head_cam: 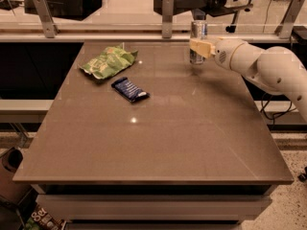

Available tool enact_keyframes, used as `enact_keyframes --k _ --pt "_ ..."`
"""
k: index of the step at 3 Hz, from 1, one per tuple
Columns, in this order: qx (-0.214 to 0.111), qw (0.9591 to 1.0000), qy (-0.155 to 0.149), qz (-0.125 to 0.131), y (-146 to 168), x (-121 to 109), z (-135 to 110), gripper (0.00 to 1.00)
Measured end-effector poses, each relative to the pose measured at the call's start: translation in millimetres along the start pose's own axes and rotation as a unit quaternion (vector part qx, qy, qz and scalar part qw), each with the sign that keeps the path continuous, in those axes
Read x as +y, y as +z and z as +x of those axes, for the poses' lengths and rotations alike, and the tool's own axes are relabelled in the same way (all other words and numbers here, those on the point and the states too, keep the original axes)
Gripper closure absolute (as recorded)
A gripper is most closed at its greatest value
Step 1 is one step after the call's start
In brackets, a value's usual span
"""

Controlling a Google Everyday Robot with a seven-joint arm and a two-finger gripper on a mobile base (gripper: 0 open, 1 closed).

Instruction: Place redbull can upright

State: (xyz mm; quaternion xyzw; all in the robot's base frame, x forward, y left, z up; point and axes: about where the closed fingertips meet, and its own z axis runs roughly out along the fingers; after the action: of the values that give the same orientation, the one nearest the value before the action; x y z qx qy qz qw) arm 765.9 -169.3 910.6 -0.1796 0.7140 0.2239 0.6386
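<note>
Listing from the near edge, we note: table [158, 143]; dark blue snack bar wrapper [130, 89]; green snack bag [108, 62]; far right, redbull can [198, 30], long axis vertical, clasped at mid-height by the gripper [197, 46] reaching in from its right. We judge its base at or just above the tabletop.

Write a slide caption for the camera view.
Gripper at an upright redbull can near the far right of the table; green bag and blue wrapper lie to its left.

On the table [168, 143], a green bag [109, 61] lies well left of the claw [200, 47] at the far edge; a blue wrapper [130, 89] left, nearer
</note>
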Motion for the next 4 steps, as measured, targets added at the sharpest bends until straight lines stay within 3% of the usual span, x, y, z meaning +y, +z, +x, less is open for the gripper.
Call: enact_keyframes --k 1,4 --pt "-0.007 1.0 -0.006 -0.002 23.8 10.9 7.3 1.0" --pt "-0.005 1.0 0.007 0.004 30.9 16.5 28.9 1.0"
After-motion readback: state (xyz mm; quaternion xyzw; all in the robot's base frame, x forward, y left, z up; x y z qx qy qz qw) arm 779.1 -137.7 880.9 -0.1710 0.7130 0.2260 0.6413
